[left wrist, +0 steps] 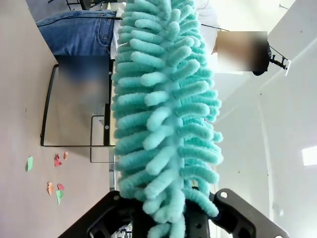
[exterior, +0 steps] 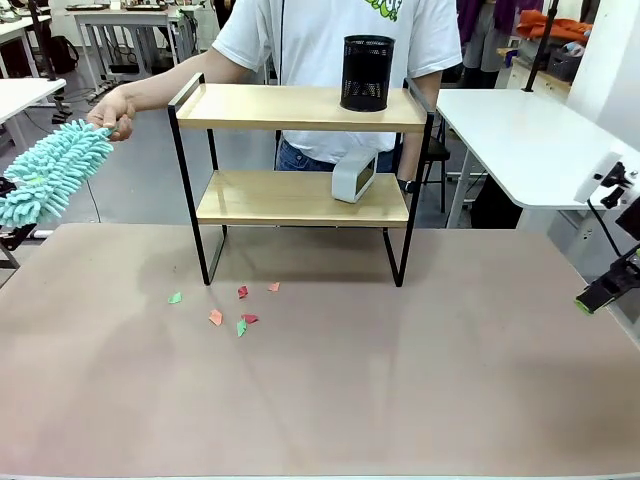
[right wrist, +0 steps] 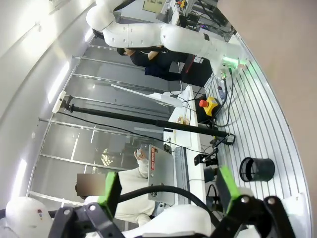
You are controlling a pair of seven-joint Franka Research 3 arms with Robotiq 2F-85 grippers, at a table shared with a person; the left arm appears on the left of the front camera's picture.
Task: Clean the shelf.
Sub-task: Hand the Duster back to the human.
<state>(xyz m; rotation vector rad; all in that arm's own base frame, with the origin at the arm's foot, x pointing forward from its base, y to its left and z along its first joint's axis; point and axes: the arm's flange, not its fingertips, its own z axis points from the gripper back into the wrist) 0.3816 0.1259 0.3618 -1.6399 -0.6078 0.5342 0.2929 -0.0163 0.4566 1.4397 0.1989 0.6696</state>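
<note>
The left gripper [left wrist: 163,218] was clenched on the teal duster [exterior: 50,170] (a person's hand [exterior: 115,110] held its far end). Beyond and to its right stood the shelf [exterior: 300,195]. The right gripper [right wrist: 168,191] hung released. Handover seemed underway; opening the left gripper would come next.

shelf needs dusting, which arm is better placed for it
Left. Its hand is shut on the teal duster, held up left of the shelf, with the person's hand at the duster's tip. The right hand is open, holding nothing, off at the table's edge.
</note>
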